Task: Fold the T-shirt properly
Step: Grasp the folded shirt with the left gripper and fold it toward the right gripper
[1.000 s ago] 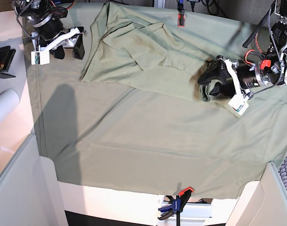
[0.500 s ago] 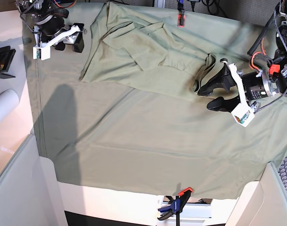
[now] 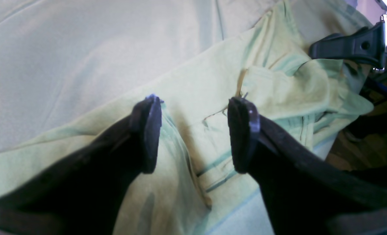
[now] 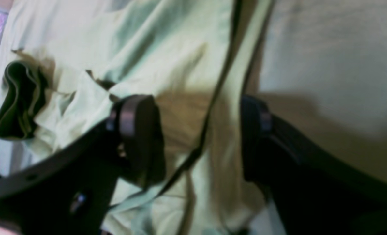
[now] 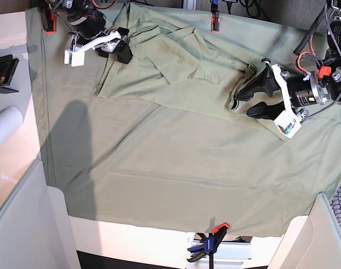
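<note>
The pale green T-shirt [image 5: 176,59] lies crumpled at the back of the table, its right corner bunched into a dark fold [image 5: 241,88]. My left gripper [image 5: 246,102] stands open just right of that fold. In the left wrist view the left gripper [image 3: 195,133] hovers over wrinkled shirt cloth [image 3: 278,88] with nothing between its fingers. My right gripper [image 5: 124,45] is open at the shirt's left edge. In the right wrist view the right gripper [image 4: 196,137] straddles a hemmed shirt edge [image 4: 213,107] without pinching it.
A larger green cloth [image 5: 159,185] covers the table. Red clamps [image 5: 215,22] hold it at the back, and a blue and orange clamp [image 5: 209,242] holds it at the front. A white roll [image 5: 2,130] and a black device [image 5: 2,70] sit on the left.
My right arm has swung right, from the table's corner to the shirt's left edge. My left gripper has drawn back from the bunched corner, which now lies free beside it.
</note>
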`<state>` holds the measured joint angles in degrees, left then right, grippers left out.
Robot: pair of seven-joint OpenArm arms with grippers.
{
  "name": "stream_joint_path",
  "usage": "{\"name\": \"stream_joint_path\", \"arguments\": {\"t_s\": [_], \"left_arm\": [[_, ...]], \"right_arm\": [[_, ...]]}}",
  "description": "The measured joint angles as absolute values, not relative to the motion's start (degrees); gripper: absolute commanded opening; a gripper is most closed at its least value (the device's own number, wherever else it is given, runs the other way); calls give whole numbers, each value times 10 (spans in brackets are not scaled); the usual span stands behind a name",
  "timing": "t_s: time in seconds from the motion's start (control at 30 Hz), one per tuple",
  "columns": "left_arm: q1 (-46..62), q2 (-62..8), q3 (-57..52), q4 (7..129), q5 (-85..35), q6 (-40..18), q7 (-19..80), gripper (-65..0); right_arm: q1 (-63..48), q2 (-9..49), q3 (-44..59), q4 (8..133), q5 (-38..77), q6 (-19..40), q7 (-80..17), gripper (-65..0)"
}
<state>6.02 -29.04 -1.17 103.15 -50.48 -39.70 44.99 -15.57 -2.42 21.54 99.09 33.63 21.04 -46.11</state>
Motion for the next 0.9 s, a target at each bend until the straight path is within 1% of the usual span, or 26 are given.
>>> {"name": "stream_joint_path", "arguments": {"t_s": [0.33,0.53,0.57,0.6,0.63,0.7,0.73,0.8,0.9], "left_arm": [[60,-290,-12,1032,-505,-397,450,-295],[60,-290,-12,1032,-505,-397,450,-295],[60,-290,-12,1032,-505,-397,450,-295],[60,-290,-12,1032,-505,-397,450,-295],[60,-290,-12,1032,-505,-397,450,-295],[60,-290,-12,1032,-504,-397,450,-295],[60,-290,-12,1032,-505,-397,450,-296],[60,-290,-12,1032,-509,-397,450,-296],[61,-287,-36,1032,-549,-397,450,-308]], "right_arm": [[-156,-65,157,990,329,210,-461,-258],[-156,-65,157,990,321,210,-460,-265],[-156,-65,157,990,321,210,-457,-296],[-156,-65,157,990,317,210,-453,-358],[-156,-65,157,987,315,210,-448,-443],[-157,-65,157,981,309,209,-438,-635],[-159,-65,157,981,308,207,-434,-650],[-159,-65,157,981,296,208,-427,-650],[-154,-63,157,981,261,208,-420,-650]]}}
